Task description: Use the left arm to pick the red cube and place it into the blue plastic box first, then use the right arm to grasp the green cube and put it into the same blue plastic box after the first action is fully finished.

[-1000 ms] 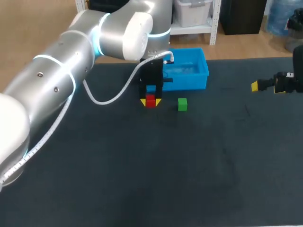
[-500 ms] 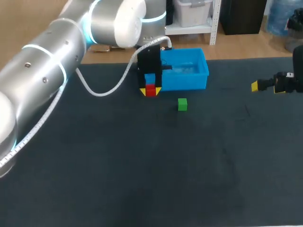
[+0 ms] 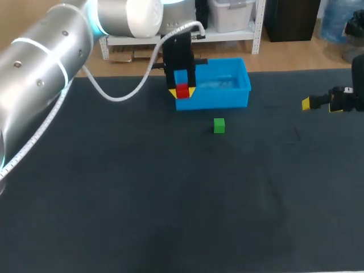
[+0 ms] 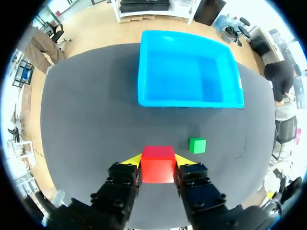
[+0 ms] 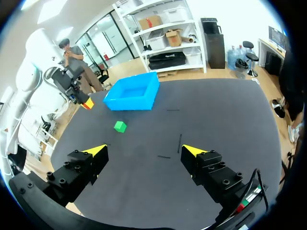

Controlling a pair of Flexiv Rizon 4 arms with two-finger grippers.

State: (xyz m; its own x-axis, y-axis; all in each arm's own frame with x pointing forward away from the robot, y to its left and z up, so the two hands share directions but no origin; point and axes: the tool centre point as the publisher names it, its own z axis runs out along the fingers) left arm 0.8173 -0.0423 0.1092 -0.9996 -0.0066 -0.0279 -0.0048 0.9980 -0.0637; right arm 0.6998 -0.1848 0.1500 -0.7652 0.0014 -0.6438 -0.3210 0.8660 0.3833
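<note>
Red cube held in left pincer at the box's near left corner.

The left pincer is closed on the red cube, one yellow tip on each side, in the upper middle of the head view. The cube is clear of the counter. In the left wrist view the box lies ahead of the pincer, not under it. The green cube sits on the counter just below the box, apart from it. The right pincer hangs at the right edge, fingers spread wide, holding nothing.
</note>
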